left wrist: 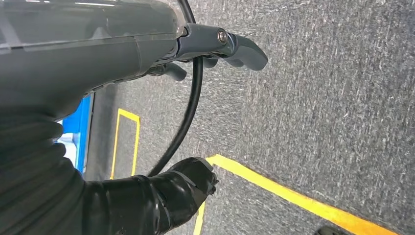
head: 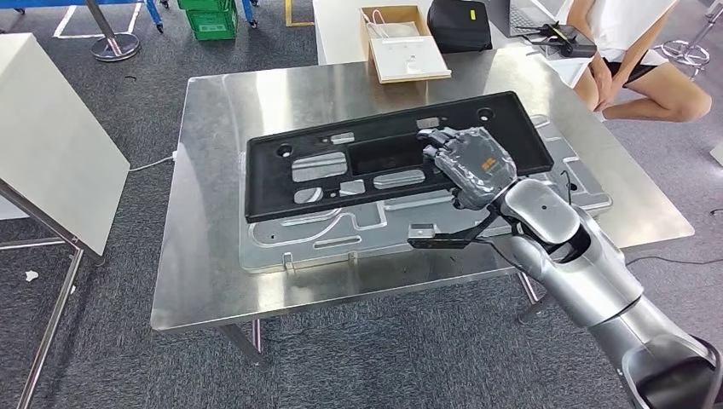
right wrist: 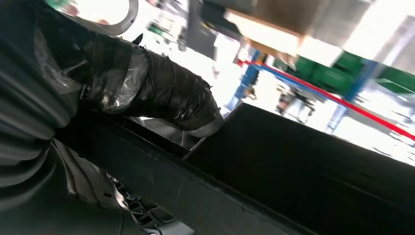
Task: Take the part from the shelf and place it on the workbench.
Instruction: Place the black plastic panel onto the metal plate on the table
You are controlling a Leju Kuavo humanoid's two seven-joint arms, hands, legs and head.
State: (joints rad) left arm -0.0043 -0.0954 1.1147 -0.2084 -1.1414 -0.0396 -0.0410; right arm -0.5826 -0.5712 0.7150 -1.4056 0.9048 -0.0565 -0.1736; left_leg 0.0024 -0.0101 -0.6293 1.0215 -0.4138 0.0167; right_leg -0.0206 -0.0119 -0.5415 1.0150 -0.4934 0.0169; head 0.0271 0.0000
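1. Fingers [head: 443, 141] of the right hand [head: 471, 164] curl onto the black part [head: 281, 192], gripping it at its central opening.
2. Part is held in the air above the workbench [head: 213, 290], over a grey panel [head: 546, 183].
3. Risk, judging: withdrawing fingers snag the opening and drag the part.

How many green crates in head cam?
1 for sure: a green crate on the floor beyond the steel table's far left corner, cut by the frame's top edge. More may sit out of frame.
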